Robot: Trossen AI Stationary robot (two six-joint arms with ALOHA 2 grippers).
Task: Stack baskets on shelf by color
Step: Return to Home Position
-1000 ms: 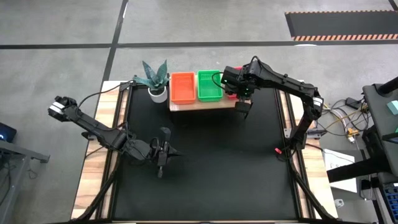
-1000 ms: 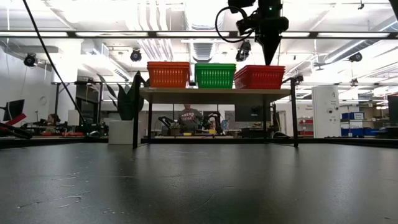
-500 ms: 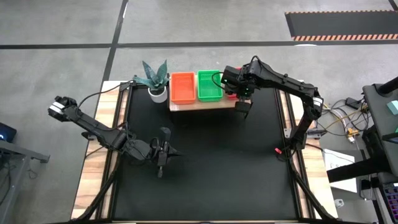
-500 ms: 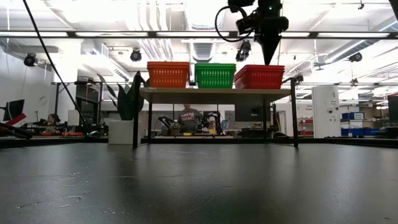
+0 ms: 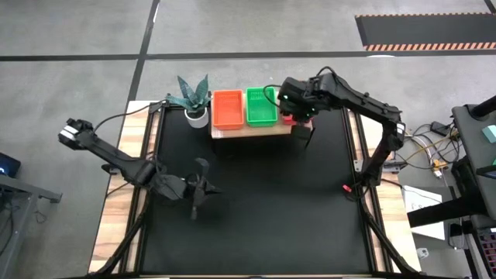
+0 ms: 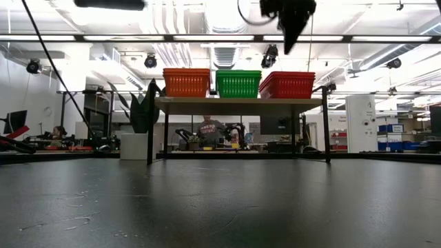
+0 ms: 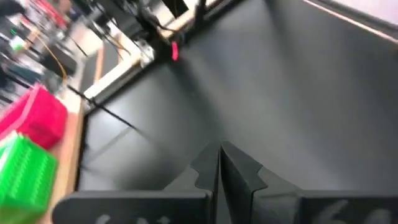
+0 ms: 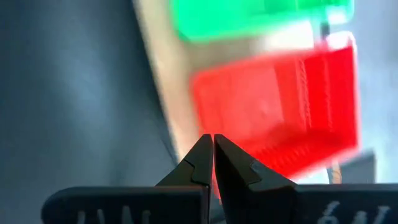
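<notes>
Three basket stacks stand side by side on the light-wood shelf point(image 6: 238, 102): orange point(image 6: 186, 82) on the left, green point(image 6: 238, 83) in the middle, red point(image 6: 286, 85) on the right. From above, the orange point(image 5: 227, 108) and green point(image 5: 261, 107) stacks show whole, while the red stack point(image 5: 288, 118) is mostly hidden under my right arm. My right gripper point(image 6: 293, 31) hangs shut, pointing down, well above the red stack and clear of it point(image 8: 212, 149). My left gripper point(image 5: 203, 187) is shut point(image 7: 219, 163) over the table's left middle, holding nothing.
A potted plant with dark green leaves point(image 5: 194, 101) stands just left of the shelf at the far edge. The black tabletop point(image 5: 256, 209) spreads between the shelf and the near edge. Beyond the table, a person point(image 6: 209, 129) shows under the shelf.
My right gripper has risen straight up from just above the red stack, staying shut. My left gripper has shifted a little toward the table's left edge. The baskets have kept still.
</notes>
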